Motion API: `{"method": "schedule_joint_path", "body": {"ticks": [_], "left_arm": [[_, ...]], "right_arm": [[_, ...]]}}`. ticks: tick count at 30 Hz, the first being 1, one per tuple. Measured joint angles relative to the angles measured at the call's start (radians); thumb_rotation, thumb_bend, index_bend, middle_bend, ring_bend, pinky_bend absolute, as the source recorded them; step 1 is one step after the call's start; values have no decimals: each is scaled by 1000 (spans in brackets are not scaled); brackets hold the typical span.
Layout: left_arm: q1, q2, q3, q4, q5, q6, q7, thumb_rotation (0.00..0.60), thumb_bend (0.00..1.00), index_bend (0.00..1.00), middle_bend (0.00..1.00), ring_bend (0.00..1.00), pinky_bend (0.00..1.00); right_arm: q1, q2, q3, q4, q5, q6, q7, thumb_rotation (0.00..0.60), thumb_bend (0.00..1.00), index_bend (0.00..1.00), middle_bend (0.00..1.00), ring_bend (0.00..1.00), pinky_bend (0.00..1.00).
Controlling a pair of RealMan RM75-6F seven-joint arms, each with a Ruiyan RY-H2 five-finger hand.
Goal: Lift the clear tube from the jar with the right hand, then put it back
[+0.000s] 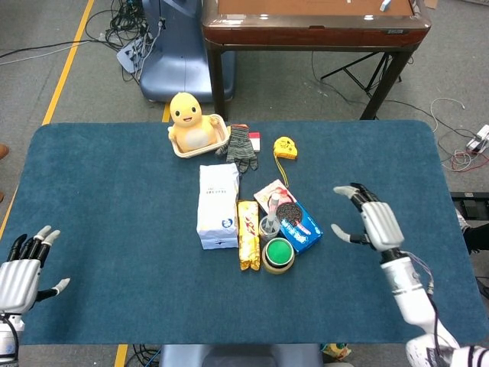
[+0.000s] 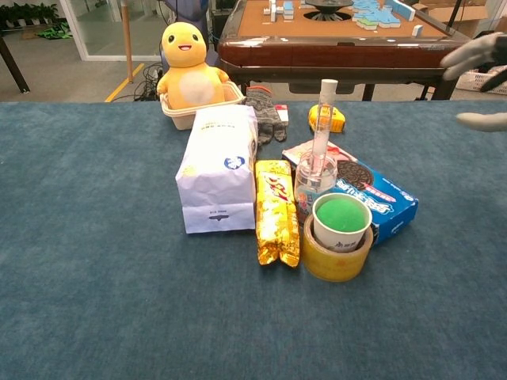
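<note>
The clear tube (image 2: 323, 117) with a white cap stands upright in the small clear jar (image 2: 314, 184), in the middle of the table; in the head view the tube (image 1: 273, 206) rises from the jar (image 1: 269, 226). My right hand (image 1: 370, 219) hovers well to the right of the jar, fingers spread, holding nothing; the chest view shows only its fingers (image 2: 475, 54) at the right edge. My left hand (image 1: 23, 264) hovers open at the table's near left corner, far from the jar.
Around the jar lie a blue cookie box (image 2: 376, 198), a green-filled cup inside a tape roll (image 2: 339, 236), a yellow snack bar (image 2: 276, 210) and a white bag (image 2: 218, 168). Behind are a duck toy in a tray (image 2: 190, 75), a glove (image 2: 265, 112) and a yellow tape measure (image 2: 333, 119).
</note>
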Motion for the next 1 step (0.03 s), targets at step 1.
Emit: {"method": "schedule_joint_path", "body": {"ticks": [1], "left_arm": [[-4,-3,-1,-4,6,1,5,600,165,103,50,118,43]], "right_arm": [[-24,15,-12,-15,-3,25,-15,600,332,220,247,121,204]]}}
